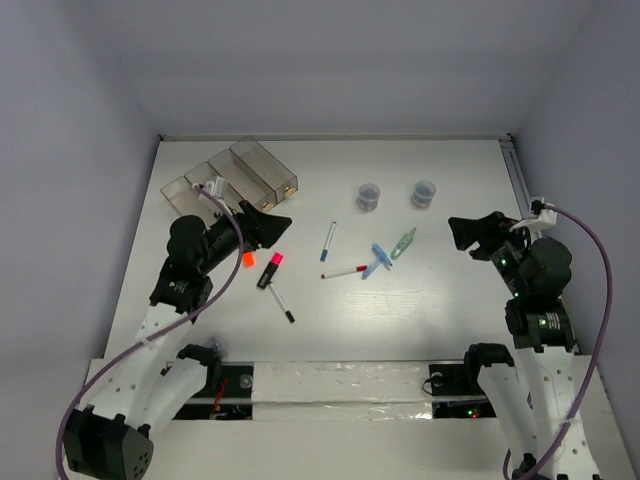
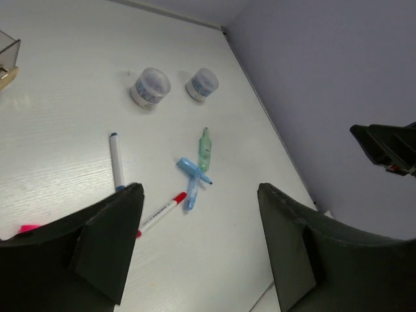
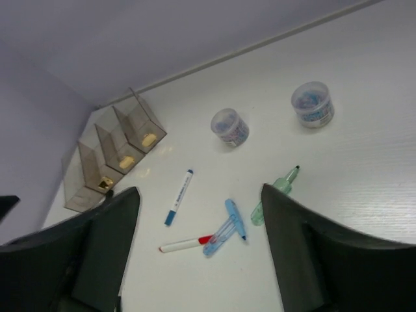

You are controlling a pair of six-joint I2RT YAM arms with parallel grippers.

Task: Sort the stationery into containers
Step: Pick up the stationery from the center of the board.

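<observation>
Nearest, the left pincer and right pincer: both spread wide, holding nothing, above the surface. Next, the black-tipped pen, long axis diagonal, tip toward the near right. Then the pink highlighter, pink end away from us, and the orange highlighter, partly hidden beneath the left pincer. Mid-surface: the red-tipped pen, lying crosswise with its tip to the right by the blue markers. The blue-tipped pen runs near-to-far, and the green marker lies slantwise. Farther, two clear tubs; farthest left, the containers. We judge the first pick is pending. It calls for lowering the left pincer with its fingers either side of the orange highlighter's barrel.
</observation>
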